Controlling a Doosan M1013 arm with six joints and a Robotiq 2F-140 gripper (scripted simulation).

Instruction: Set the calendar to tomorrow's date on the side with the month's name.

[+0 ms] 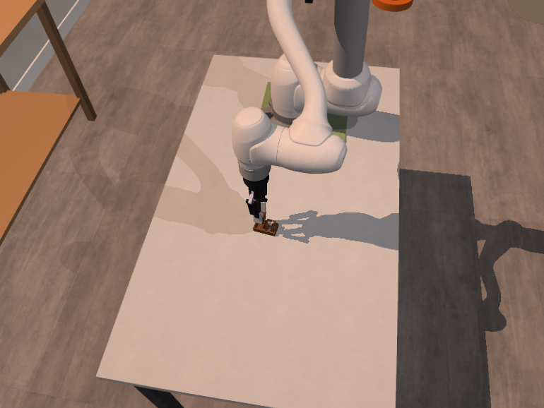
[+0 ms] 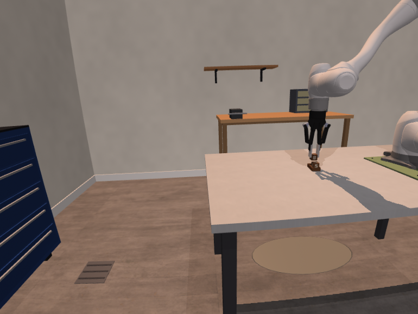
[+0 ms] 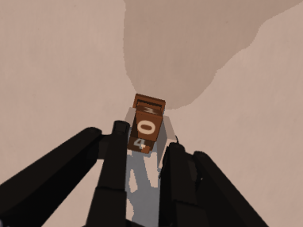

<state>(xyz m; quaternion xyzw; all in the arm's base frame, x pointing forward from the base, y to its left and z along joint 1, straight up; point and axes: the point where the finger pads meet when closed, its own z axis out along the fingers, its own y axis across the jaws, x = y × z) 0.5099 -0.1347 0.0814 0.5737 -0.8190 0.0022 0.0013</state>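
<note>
In the wrist view, nearest the camera, the black linkages of the jaws fill the lower frame, and the pale fingers are closed most of the way on a brown cube [image 3: 144, 133] held between them. That cube is lifted, not resting on anything: its face towards the camera shows a pale 0, with a 4 on the face below it, and from the exterior view its side shows what looks like an 8. Just beyond and beneath it lies the small brown tray [image 3: 149, 103] flat on the pale surface [image 1: 246, 315], with a second cube [image 2: 315, 165] standing in it; that one shows a 5 towards the exterior camera. The held cube [image 2: 314, 156] hangs directly above the tray, apart from the cube below. Further back along the surface the white arm [image 1: 290, 145] bends down from its mount on a green base plate [image 2: 378, 162], casting a dark shadow to one side. Beyond the surface stand a wooden side table [image 2: 283, 118], a wall shelf [image 2: 240, 68] and, off to the left, a blue drawer cabinet [image 2: 20, 202].
</note>
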